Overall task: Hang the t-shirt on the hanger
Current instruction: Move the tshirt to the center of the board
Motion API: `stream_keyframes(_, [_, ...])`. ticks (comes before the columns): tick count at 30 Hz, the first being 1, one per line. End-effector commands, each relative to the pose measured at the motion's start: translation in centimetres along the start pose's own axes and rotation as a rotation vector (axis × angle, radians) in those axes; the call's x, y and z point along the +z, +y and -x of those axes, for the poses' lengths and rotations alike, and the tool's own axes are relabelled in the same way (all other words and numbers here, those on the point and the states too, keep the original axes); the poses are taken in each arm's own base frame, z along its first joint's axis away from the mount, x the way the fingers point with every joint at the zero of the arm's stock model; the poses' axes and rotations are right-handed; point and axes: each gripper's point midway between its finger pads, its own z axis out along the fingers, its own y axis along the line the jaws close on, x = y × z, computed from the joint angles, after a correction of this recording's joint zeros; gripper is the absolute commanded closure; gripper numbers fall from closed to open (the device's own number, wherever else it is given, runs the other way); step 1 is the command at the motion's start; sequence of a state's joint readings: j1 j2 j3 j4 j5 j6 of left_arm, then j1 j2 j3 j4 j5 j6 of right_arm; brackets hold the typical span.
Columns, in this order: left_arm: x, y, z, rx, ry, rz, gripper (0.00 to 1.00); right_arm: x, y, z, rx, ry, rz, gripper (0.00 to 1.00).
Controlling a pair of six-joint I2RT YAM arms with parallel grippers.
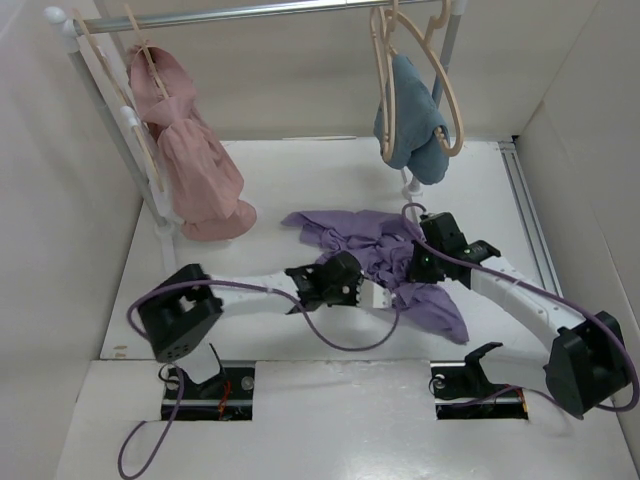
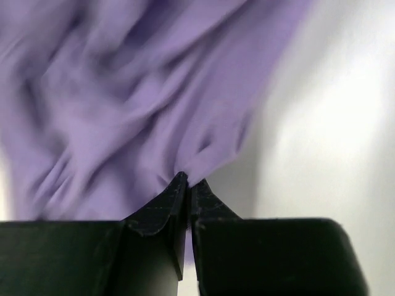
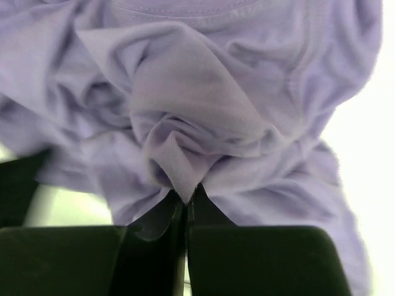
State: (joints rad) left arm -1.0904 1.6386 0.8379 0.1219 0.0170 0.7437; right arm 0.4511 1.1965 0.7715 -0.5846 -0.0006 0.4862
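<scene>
Your left gripper [image 2: 188,182] is pressed closed with a fold of the t-shirt [image 2: 154,98] pinched at its tips. The cloth fans out ahead and to the left of those fingers, with bare table [image 2: 333,123] to their right. Your right gripper [image 3: 186,196] is likewise clamped on a bunched peak of the t-shirt, the collar seam farther ahead. From above, the t-shirt lies crumpled between both grippers, and the hanger [image 1: 455,108] hangs on the rail [image 1: 250,12] well beyond the right fingers.
</scene>
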Motion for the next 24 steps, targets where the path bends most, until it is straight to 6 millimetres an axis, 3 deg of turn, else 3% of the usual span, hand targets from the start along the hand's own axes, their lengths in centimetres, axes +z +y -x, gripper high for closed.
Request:
stream_keyframes(1, [-6.8, 4.1, -3.0, -0.013, 0.064, 0.022, 1.0, -0.8, 1.1, 2.7, -0.009, -0.072, 0.031, 1.0])
stream_keyframes(2, [-8.2, 4.9, -3.7, 0.029, 0.07, 0.025, 1.0, -1.5, 1.0, 3.2, -0.002, -0.092, 0.036, 1.0])
stream_keyframes(3, [-11.2, 5.7, -5.5, 0.025, 0.091, 0.044, 1.0, -1.7, 0.8, 3.2, -0.001, -0.1, 0.026, 1.0])
stream_keyframes(5, [-13.9, 6.0, -6.9, 0.078, 0.109, 0.07, 1.0, -2.1, -0.1, 3.3, 0.018, -0.104, 0.021, 1.0])
stream_keyframes(6, [-14.9, 5.5, -8.1, 0.151, 0.133, 0.059, 1.0, -2.1, 0.1, 3.2, 0.017, -0.098, 0.032, 1.0])
stream_keyframes(7, [-17.1, 4.8, -9.0, 0.163, 0.138, 0.054, 1.0, -2.0, -0.2, 2.6, 0.016, -0.074, 0.037, 1.0])
stream_keyframes(10, [-19.7, 3.3, -10.7, 0.167, 0.169, 0.01, 1.0, -2.0, -0.2, 1.0, 0.003, -0.021, 0.033, 1.0])
stream_keyframes(14, [-21.0, 1.8, -13.0, 0.13, 0.241, -0.09, 1.0, -2.4, -0.2, -1.6, -0.036, 0.063, 0.019, 1.0])
stream_keyframes(16, [-21.3, 2.4, -14.2, 0.138, 0.284, -0.08, 1.0, -3.2, -0.4, -2.2, -0.014, 0.075, 0.013, 1.0])
stream_keyframes(17, [-21.4, 2.8, -15.7, 0.144, 0.324, -0.081, 1.0, -3.7, -1.1, -2.8, -0.014, 0.089, -0.018, 1.0])
stream_keyframes(19, [-21.6, 3.6, -17.2, 0.135, 0.36, -0.065, 0.94, -4.8, -1.6, -2.8, 0.025, 0.054, -0.02, 1.0])
stream_keyframes(21, [-21.0, 5.4, -17.6, 0.101, 0.364, -0.013, 0.78, -5.4, -2.0, -2.3, 0.069, 0.017, -0.01, 0.96])
stream_keyframes(22, [-20.8, 5.9, -17.2, 0.052, 0.346, 0.008, 0.57, -5.5, -2.1, -2.5, 0.087, 0.014, -0.003, 0.63])
stream_keyframes(23, [-21.3, 7.9, -15.6, 0.025, 0.305, 0.062, 0.36, -5.6, -1.8, -1.9, 0.094, -0.009, 0.021, 0.41])
stream_keyframes(24, [-20.4, 8.3, -13.5, 0.01, 0.236, 0.054, 0.0, -5.4, -1.5, -2.0, 0.093, -0.007, 0.038, 0.3])
